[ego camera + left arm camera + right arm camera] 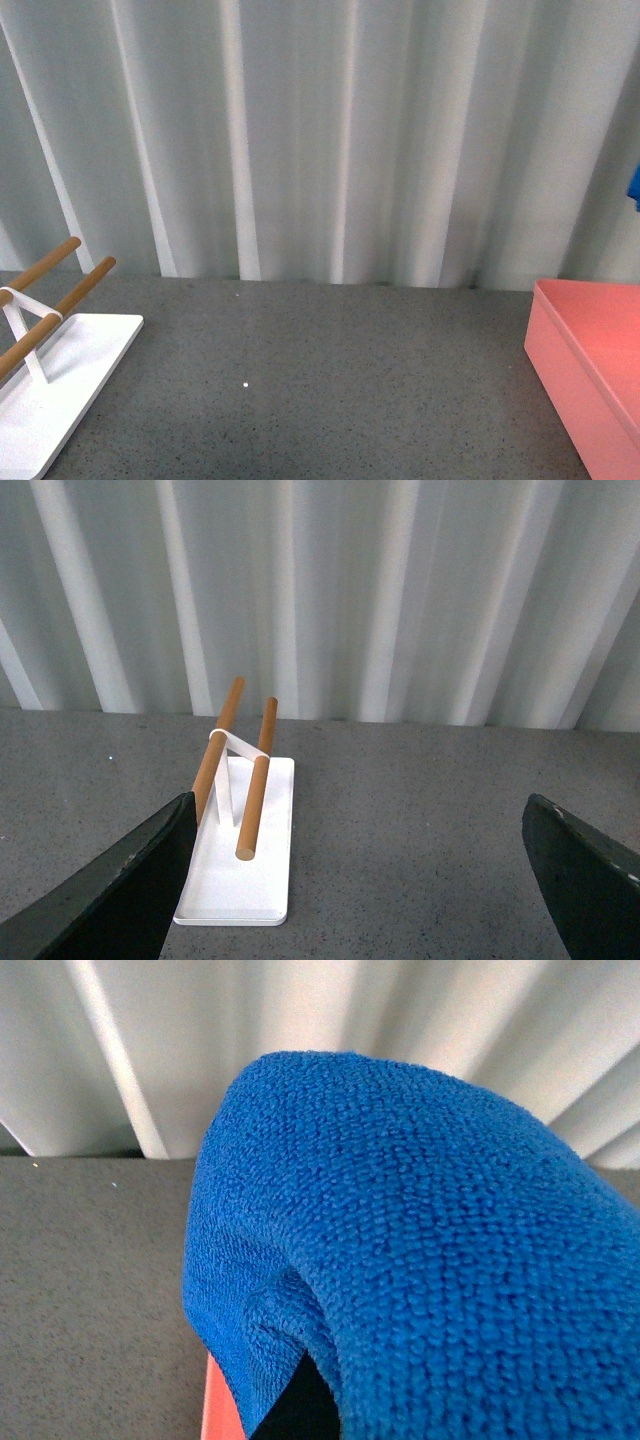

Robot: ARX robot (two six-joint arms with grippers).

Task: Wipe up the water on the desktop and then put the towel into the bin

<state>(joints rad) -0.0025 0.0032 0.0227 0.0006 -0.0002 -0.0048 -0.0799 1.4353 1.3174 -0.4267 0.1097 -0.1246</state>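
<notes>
Towel (420, 1260) bunched in right claw (300, 1405), held over bin (590, 350) ready for the drop; left claw (360, 880) spread wide, empty, parked clear above bench (320, 380) near rack (240, 870).

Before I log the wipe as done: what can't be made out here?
- Right gripper: right wrist view, the towel covers its jaws.
- The bin: front view, cut by right and bottom edges.
- Water: front view, none discernible on the speckled desktop.
</notes>
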